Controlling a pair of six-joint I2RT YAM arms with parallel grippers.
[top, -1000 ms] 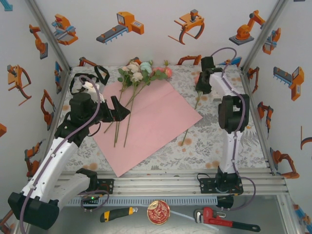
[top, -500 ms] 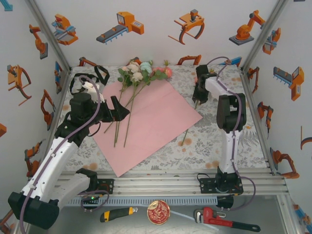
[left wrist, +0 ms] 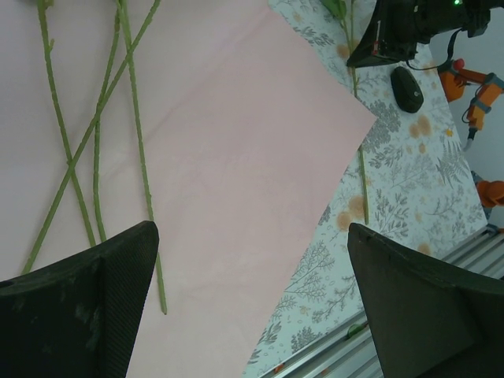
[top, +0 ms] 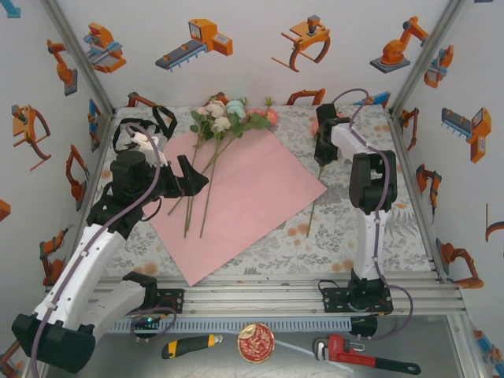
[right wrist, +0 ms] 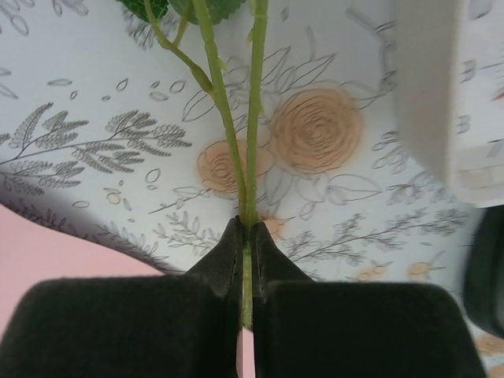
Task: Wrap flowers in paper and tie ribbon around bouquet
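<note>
**Stem swings toward six o'clock**

Since a second ago my right gripper (top: 320, 148), at two o'clock on the table, has edged toward six o'clock. The single stem (top: 312, 201) it carries now points its loose end almost at six o'clock, passing right at the paper's three-o'clock corner. Seen from my right wrist, those jaws are pressed together on the green stem above the tablecloth (right wrist: 94, 142).

My left gripper (top: 197, 175) hovers at nine o'clock over the paper (top: 260, 197), jaws spread wide and pinching nothing. The paper lies pink side up at mid-table. The flowers (top: 224, 116) rest at twelve o'clock, with their stems across the paper. The ribbon (top: 161, 118) lies at ten o'clock.
</note>
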